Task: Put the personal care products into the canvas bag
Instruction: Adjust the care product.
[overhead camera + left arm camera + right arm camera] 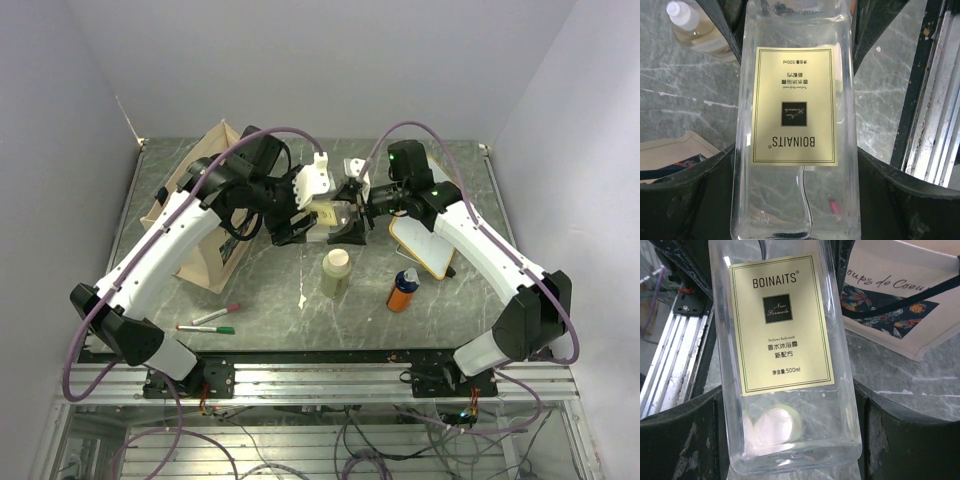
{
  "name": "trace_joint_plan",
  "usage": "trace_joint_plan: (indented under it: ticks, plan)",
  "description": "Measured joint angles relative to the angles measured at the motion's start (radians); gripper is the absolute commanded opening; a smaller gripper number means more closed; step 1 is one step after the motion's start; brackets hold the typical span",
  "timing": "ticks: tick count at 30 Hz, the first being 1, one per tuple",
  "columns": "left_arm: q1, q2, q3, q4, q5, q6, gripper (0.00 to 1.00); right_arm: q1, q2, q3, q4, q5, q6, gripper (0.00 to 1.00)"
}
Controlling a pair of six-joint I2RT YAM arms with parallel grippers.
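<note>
So both sets of jaws are on the same thing: the clear bottle (328, 213) with the gold BOINAITS label. The left jaws are clamped on one end of it, dark fingers (690, 200) tight against both of its sides. The right jaws are clamped on the other end, fingers (680, 440) pressed to the sides with no gap I can make out. That leaves the bottle hanging between the two arms above the tabletop (280, 330), toward the back middle, just right of the canvas bag (205, 265). The bag is at the left, partly under the left arm (150, 260), beige with a dark print, and the right wrist view catches a navy strap across it. Nearer the front, a pale green bottle (335, 272) with a cream cap stands upright almost under the held one. An orange bottle (403, 290) with a blue-white top stands off to its right. The left wrist view also shows an amber bottle (692, 27) with a white cap down on the marble. The whiteboard (425, 245) lies beneath the right arm (480, 250). A red marker (215, 315) and a green marker (207, 328) lie side by side front left.
</note>
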Motion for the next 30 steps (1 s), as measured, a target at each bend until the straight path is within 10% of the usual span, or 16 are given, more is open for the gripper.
trace_joint_plan:
  ticks: [6, 30]
  plan:
    - [-0.001, -0.029, -0.001, 0.092, 0.031, -0.038, 0.96, -0.064, -0.03, -0.058, 0.151, -0.115, 0.12, 0.0]
    - [0.151, -0.209, -0.215, 0.554, 0.063, -0.408, 1.0, -0.211, -0.047, -0.247, 0.709, -0.089, 0.956, 0.0]
